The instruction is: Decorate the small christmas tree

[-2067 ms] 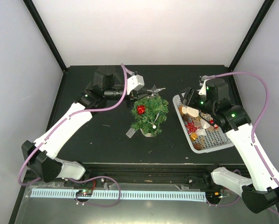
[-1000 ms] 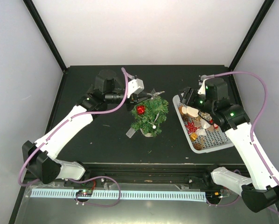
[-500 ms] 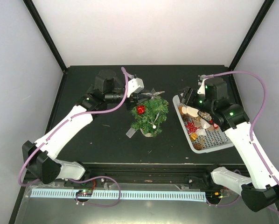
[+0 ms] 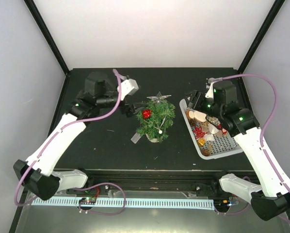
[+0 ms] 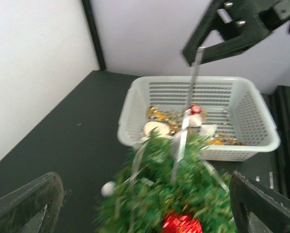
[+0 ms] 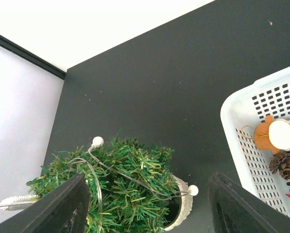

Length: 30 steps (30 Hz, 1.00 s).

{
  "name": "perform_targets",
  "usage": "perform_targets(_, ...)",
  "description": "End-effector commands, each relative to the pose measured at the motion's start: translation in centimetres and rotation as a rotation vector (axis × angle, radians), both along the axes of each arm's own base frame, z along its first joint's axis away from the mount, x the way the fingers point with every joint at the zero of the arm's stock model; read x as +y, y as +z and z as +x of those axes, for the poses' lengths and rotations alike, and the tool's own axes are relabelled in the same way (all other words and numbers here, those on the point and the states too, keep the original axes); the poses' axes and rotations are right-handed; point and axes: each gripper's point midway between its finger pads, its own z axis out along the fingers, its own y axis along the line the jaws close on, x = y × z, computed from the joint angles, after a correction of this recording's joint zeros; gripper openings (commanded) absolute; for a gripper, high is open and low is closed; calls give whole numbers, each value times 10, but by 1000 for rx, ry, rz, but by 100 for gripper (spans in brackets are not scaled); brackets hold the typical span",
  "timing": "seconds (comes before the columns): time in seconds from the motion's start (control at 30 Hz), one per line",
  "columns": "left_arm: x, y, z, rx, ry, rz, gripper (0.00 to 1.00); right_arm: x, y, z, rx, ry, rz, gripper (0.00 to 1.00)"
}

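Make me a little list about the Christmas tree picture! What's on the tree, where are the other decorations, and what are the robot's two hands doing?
tree: small christmas tree standing on the dark table, between the arms
on the tree: silver star on top, red ornament, white bead string
other decorations: in the white basket, right of the tree
left gripper: open, empty, just left of the tree
right gripper: open, empty, over the basket's far end

Small christmas tree: bushy green, cream pot, upright mid-table, silver star on top, red ornament.
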Motion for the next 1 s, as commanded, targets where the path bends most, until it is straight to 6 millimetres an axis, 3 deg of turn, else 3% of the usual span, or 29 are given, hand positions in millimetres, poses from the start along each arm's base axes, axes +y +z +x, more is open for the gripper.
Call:
perform_targets(0.0, 44, 21, 3, -19, 101, 26, 95, -10, 6, -6, -13, -37, 7, 68)
perform_targets(0.23, 123, 12, 23, 207, 286, 106, 95, -46, -43, -32, 137, -190, -91, 68)
perform_targets(0.3, 138, -4, 28, 292, 325, 159, 95, -63, -61, -40, 226, -268, -157, 69)
perform_targets(0.47, 146, -40, 7, 449, 295, 288, 95, -88, -79, -67, 444, -360, -283, 78)
perform_targets(0.57, 148, -52, -5, 480, 284, 322, 95, -92, -66, -79, 433, -374, -250, 79)
perform_targets(0.63, 154, -55, -9, 461, 311, 351, 96, -95, -57, -83, 400, -394, -207, 88)
perform_targets(0.67, 157, -57, -11, 450, 325, 364, 96, -95, -55, -85, 395, -393, -189, 93)
perform_targets(0.77, 167, -65, -9, 447, 379, 406, 97, -94, -58, -85, 408, -364, -171, 94)
perform_targets(0.87, 172, -80, -13, 487, 401, 483, 99, -96, -75, -83, 444, -342, -182, 94)
perform_targets(0.97, 175, -91, -16, 477, 416, 566, 99, -87, -109, -88, 571, -297, -50, 92)
